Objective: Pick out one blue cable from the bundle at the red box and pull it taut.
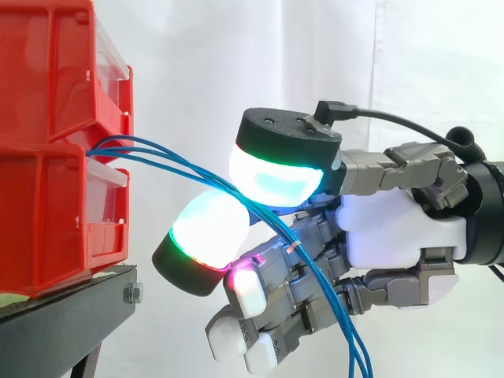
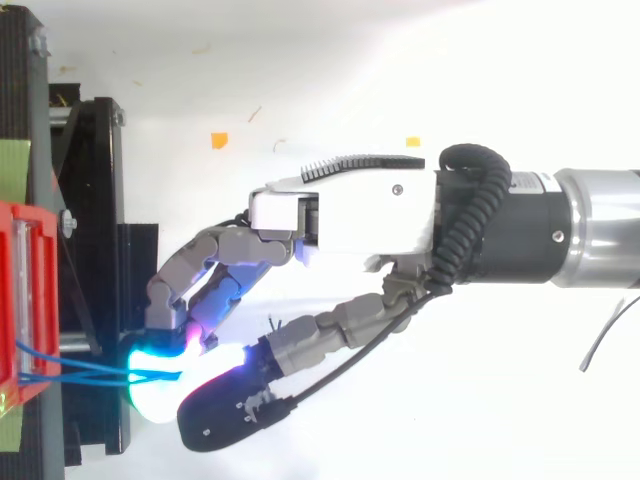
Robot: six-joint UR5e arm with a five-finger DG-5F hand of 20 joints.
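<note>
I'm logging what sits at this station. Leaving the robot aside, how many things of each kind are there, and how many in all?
Red bins: 2, stacked (upper, lower)
Black stand: 1
Blue cables: at least 2; the strands overlap, so a firmer count is not possible
Total: at least 5

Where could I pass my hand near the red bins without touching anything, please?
Free: the stretch above the blue cables, between the red bins and the upper pad of the hand, before the white curtain. A smaller pocket lies under the cables, bordered by the black stand and the lower pad. Crowded: between the pads, where the hand pinches the cables.
</note>
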